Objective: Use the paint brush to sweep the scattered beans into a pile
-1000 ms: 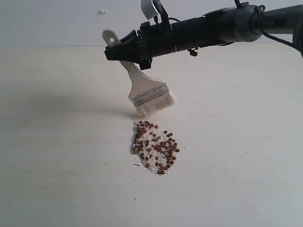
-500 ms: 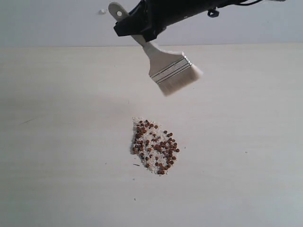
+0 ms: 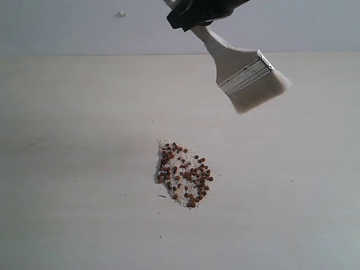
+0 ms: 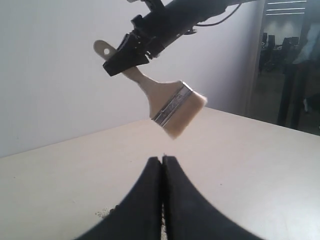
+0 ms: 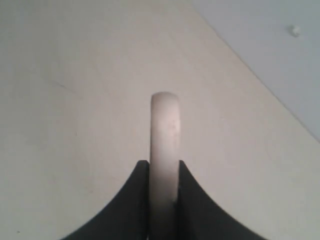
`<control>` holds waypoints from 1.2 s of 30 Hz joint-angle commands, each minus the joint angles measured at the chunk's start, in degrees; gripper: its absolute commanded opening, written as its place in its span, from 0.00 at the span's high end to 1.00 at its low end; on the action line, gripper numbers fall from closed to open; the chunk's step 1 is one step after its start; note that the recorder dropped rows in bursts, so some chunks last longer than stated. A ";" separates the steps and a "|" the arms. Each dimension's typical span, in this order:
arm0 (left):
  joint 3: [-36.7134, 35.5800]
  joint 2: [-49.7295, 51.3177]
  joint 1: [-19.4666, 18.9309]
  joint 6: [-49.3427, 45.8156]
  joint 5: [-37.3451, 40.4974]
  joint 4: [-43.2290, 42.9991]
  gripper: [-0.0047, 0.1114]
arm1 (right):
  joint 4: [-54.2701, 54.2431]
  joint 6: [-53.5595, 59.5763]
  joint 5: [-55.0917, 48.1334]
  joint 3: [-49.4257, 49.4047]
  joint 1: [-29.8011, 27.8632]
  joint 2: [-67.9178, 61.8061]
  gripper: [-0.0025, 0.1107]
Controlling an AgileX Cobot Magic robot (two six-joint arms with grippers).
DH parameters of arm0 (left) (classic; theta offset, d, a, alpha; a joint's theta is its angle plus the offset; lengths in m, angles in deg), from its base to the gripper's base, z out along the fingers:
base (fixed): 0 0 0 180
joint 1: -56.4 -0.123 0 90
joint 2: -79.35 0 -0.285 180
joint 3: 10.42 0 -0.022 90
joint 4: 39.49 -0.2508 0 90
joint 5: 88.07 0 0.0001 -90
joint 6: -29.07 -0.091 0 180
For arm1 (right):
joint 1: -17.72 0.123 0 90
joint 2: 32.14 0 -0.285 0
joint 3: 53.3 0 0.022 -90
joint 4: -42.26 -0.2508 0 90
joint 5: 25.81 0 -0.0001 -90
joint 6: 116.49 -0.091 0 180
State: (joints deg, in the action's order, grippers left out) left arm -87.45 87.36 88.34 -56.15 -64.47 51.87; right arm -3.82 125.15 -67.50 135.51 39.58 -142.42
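Note:
The beans (image 3: 184, 174) lie gathered with white crumbs in one small dense pile at the middle of the pale table (image 3: 67, 169). High above and to the right of it hangs the paint brush (image 3: 243, 72), bristles tilted down to the right. My right gripper (image 3: 194, 16) is shut on its wooden handle (image 5: 164, 135) at the top edge of the exterior view. In the left wrist view the brush (image 4: 170, 104) hangs in the air ahead of my left gripper (image 4: 161, 159), which is shut and holds nothing. A few crumbs (image 4: 102, 213) show beside its fingers.
A small white knob (image 3: 121, 13) sits on the wall behind the table. The table's far edge meets the wall (image 3: 67, 54). In the left wrist view a dark room (image 4: 292, 75) opens past the table's end.
My right gripper has lifted the paint brush off the table from just behind the pile and carried it up and to the right. The pile has not moved.

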 commanded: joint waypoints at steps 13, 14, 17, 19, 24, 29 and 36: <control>-0.18 -0.22 0.03 -0.01 0.04 0.06 0.96 | -6.39 -32.71 82.06 -50.83 16.40 19.18 0.98; -0.18 -0.22 0.03 -0.01 0.04 0.06 0.96 | -7.53 -34.36 86.42 -52.70 18.60 18.92 0.98; -0.18 -0.22 0.03 -0.01 0.04 0.06 0.96 | -10.17 -34.86 97.10 -55.82 25.03 17.66 0.98; -0.18 -0.22 0.03 -0.01 0.04 0.06 0.96 | -14.02 -32.08 101.97 -56.04 28.75 16.70 0.98; -0.18 -0.22 0.03 -0.01 0.04 0.06 0.96 | -21.21 -27.52 111.66 -55.93 37.32 12.22 0.98; -0.18 -0.22 0.03 -0.01 0.04 0.06 0.96 | -21.09 -25.60 111.66 -53.38 40.15 6.28 0.98; -0.18 -0.22 0.03 -0.01 0.04 0.06 0.96 | -23.09 -25.81 111.66 -46.88 40.15 -3.20 0.98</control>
State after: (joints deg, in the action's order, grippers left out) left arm -87.45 87.36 88.34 -56.15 -64.47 51.87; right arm -25.93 98.85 42.94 86.16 79.62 -142.77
